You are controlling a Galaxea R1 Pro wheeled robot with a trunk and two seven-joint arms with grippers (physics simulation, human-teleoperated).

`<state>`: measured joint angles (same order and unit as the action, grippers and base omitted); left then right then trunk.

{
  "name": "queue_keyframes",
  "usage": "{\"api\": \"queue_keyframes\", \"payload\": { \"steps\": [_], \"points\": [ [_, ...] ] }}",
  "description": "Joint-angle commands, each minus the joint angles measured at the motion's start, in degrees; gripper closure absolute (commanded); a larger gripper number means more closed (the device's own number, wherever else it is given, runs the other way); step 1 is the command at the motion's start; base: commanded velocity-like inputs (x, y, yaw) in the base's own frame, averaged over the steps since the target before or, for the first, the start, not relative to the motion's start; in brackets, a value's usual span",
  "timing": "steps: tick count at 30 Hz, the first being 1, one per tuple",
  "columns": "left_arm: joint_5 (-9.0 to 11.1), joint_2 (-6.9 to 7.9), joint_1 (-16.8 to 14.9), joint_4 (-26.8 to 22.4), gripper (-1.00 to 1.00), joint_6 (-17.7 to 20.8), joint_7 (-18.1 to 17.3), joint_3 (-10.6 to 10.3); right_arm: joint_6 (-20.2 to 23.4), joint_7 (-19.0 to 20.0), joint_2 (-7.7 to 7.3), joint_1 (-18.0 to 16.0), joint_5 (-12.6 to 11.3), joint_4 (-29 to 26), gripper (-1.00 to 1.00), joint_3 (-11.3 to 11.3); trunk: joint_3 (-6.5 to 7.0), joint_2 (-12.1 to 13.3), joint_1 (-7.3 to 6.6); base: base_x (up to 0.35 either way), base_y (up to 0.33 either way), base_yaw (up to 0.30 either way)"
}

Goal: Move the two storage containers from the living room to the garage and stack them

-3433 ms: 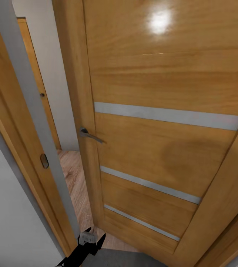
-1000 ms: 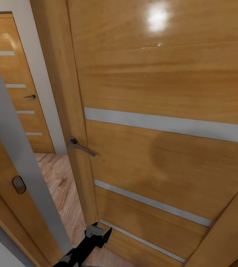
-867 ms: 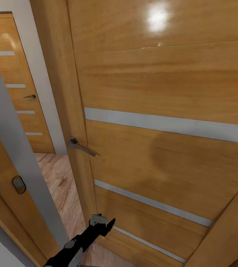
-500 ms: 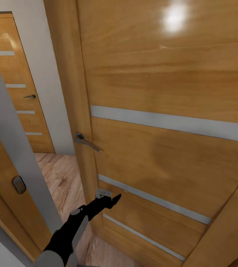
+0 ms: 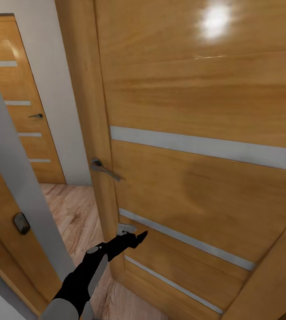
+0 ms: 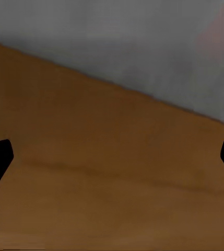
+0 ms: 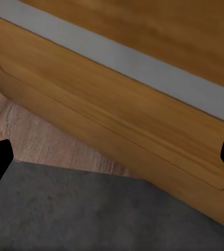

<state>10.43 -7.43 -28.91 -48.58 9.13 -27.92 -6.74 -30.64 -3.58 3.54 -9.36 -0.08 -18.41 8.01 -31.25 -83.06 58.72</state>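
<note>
Left gripper (image 5: 131, 238), jaws spread and empty, is pressed at wooden door (image 5: 196, 178) below its lever handle (image 5: 103, 168). Step judged transit; containers unseen. Next: push door wider, drive through

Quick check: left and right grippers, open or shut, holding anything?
Left gripper: open, holding nothing, fingertips close to the orange-brown wooden door.
Right gripper: open, holding nothing.

The wooden door (image 5: 196, 133) runs past the frame; its far edge perhaps hidden.
</note>
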Motion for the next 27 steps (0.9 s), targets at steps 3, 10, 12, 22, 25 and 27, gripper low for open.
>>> {"api": "queue_keyframes", "payload": {
  "steps": [3,10,12,22,25,27],
  "points": [
    [0.5,-1.15,-0.2,0.3,-1.0,3.4,4.9,0.0,-0.1,-0.4,-0.02,-0.1,0.0,0.0,-1.0,0.3,-0.05,0.0,0.01,0.123,0.046,0.0],
    [0.6,-2.57,-1.5,0.0,-1.0,8.6,13.4,-0.1,-0.1,-0.4,-0.02,0.0,0.0,0.0,-1.0,0.3,-0.05,0.0,0.01,0.111,0.044,0.0],
    [0.6,-2.57,-1.7,0.1,-1.0,9.1,14.3,-0.1,-0.1,-0.4,-0.02,0.0,0.0,0.0,-1.0,0.3,-0.05,0.0,0.01,0.04,0.015,0.0],
    [0.6,-2.57,-1.9,0.2,-1.0,9.6,15.0,-0.1,-0.1,-0.4,-0.02,0.0,0.0,0.0,-1.0,0.3,-0.2,0.0,0.01,0.011,0.004,0.009],
    [0.6,-2.57,-1.9,0.3,-1.0,9.6,15.1,-0.1,-0.1,-0.4,-0.02,-0.1,0.0,0.0,-1.0,0.3,-0.41,0.0,0.01,0.002,0.001,0.059],
    [0.6,-2.57,-1.9,0.3,-1.0,9.5,15.1,0.0,-0.1,-0.4,-0.02,-0.1,0.0,0.0,-1.0,0.3,-0.57,0.0,0.01,0.001,0.0,0.069]
  ]
}}
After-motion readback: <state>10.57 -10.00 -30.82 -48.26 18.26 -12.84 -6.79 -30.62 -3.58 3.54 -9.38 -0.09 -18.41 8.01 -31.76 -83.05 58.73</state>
